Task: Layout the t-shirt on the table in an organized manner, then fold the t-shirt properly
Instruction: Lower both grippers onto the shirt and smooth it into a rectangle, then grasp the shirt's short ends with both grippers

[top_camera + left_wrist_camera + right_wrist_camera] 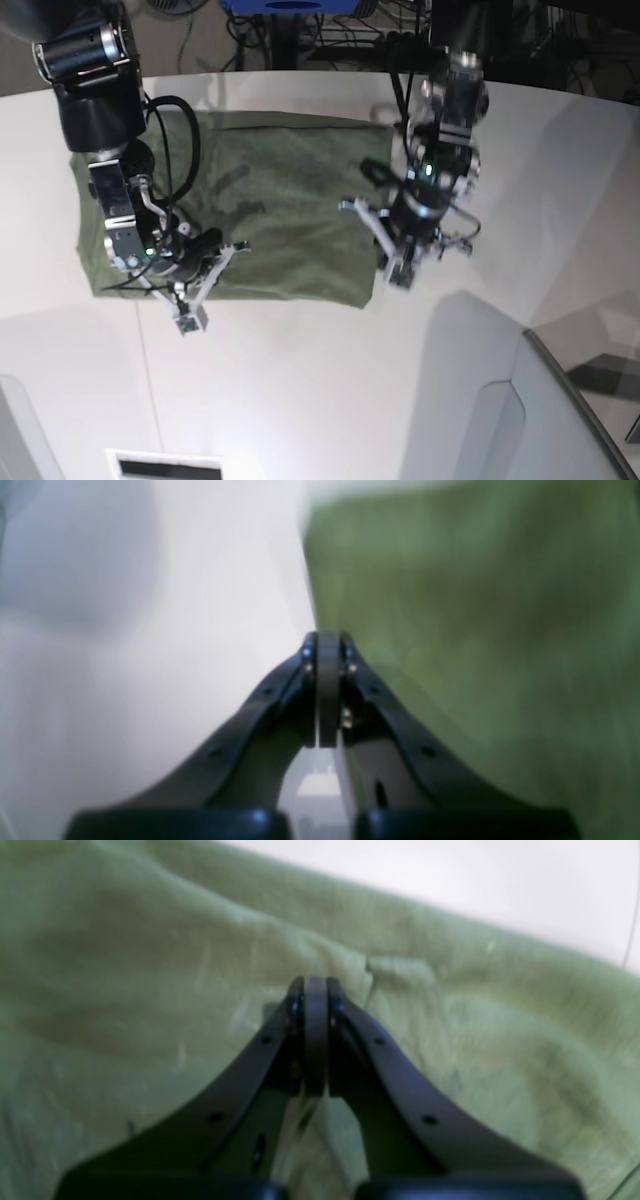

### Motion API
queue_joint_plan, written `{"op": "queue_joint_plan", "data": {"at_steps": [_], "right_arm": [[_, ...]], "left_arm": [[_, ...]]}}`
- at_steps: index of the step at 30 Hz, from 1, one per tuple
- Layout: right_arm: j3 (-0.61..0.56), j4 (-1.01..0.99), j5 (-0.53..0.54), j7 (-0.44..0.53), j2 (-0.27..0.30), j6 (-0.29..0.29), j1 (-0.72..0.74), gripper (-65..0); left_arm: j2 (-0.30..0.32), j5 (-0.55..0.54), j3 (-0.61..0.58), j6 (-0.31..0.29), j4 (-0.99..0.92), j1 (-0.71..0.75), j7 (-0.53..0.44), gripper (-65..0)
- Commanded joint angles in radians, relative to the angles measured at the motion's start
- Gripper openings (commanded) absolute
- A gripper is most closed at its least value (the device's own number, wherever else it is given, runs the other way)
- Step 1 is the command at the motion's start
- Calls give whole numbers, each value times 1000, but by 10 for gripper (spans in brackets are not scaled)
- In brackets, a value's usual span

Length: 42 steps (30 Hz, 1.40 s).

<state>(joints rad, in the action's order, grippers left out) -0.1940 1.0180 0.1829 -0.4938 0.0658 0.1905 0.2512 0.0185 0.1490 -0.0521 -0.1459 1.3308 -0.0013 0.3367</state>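
Base view shows the t-shirt (pixel 270 200) lying on the white surface (pixel 330 390) as a wide, fairly flat olive rectangle, its long axis running across the picture from one arm to the other. It appears already folded at least once, though creases and a few ripples remain.

2 tools work at opposite ends of that axis. The right tool (pixel 187 318) hangs at the near edge of the cloth, toward its picture-left end, with its tip just short of the hem and over the cloth. The left tool (pixel 398 272) sits at the picture-right short edge, near the near corner.

Right wrist view has the right tool (pixel 316 985) with its jaws pressed together, green fabric filling nearly everything beneath and ahead of it; a small raised fold sits just beyond the tip, but I cannot tell whether any cloth is pinched. Left wrist view, which is blurred, shows the left tool (pixel 328 640) also pressed together, right on the boundary where the t-shirt (pixel 475 630) ends and the surface (pixel 150 630) begins, cloth to one side only.

My judgement: the next fold turns on that long axis. Each tool already stands at its own end, so the left is nearer the short edge and the right nearer the long hem.
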Motion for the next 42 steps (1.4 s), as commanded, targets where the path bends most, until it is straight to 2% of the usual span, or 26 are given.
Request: {"op": "queue_joint_plan", "data": {"at_steps": [1,7,11,15,19,23,27,29,31,32,34,37,39,40,42], "right_arm": [[3,20,5,14,1,-1,21,-650],[3,15,5,14,1,-1,-5,-650],[8,14,5,14,2,-1,-5,-650],[8,14,5,14,21,-1,-5,-650],[9,14,5,14,30,-1,-5,-650],[6,23,5,14,30,-1,-5,-650],[14,152,8,19,39,0,-54,-650],[89,281,10,19,58,-1,-109,-650],[222,378,13,14,42,-1,-158,-644],[298,413,28,10,27,4,-172,-620],[425,437,92,-73,25,56,-175,-510],[580,436,191,-242,59,197,-158,-287],[680,417,251,-312,84,306,-157,-120],[721,402,270,-334,96,358,-157,-65],[782,355,295,-362,119,456,-155,-14]], "left_arm": [[-19,-25,7,6,-27,-45,-15,-650],[-27,-162,8,7,-218,-214,-31,-650],[-25,-160,7,12,-363,-256,-141,-650],[1,-168,5,91,-503,-273,-232,-650],[5,-167,5,102,-560,-273,-288,-650],[31,-171,7,104,-528,-277,-301,-650],[56,-171,8,104,-336,-233,-279,-650],[64,-173,8,102,-193,-177,-221,-650],[74,-173,8,102,-67,-110,-164,-650],[87,-173,14,101,-7,-65,-146,-650],[91,-173,33,101,94,21,-133,-650],[93,-173,90,99,198,142,-132,-650],[91,-173,119,99,243,217,-135,-650],[91,-173,128,99,250,243,-135,-650],[103,-173,145,99,250,283,-135,-650]]}}
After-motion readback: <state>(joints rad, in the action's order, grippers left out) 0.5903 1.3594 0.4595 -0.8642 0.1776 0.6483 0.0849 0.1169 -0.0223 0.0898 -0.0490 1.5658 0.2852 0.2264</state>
